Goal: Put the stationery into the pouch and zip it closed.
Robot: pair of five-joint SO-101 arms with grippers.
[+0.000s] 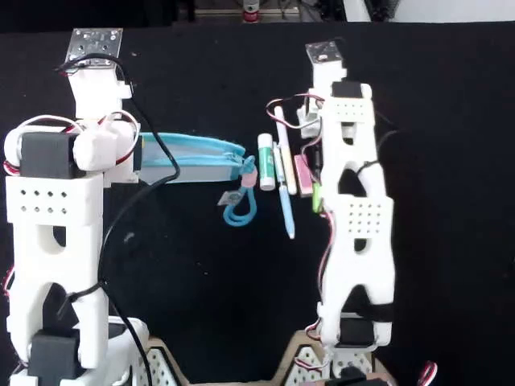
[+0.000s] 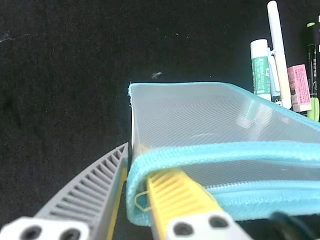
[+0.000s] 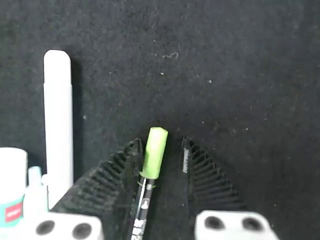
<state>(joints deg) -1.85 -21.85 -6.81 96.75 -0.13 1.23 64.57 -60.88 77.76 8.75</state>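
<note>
Near the table's middle, the green-capped pen [image 3: 154,150] is straddled lengthwise by the spread right gripper [image 3: 160,146]; the pouch [image 2: 210,120] is pinched by the left gripper [image 2: 134,167].

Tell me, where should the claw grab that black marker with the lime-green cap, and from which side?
Probably on the barrel just behind the cap, coming straight down from above. The black marker with the lime-green cap lies flat on the black table, long and thin, so fingers closing across its width suit it. The open right gripper straddles it, and the white pen lies clear.
</note>
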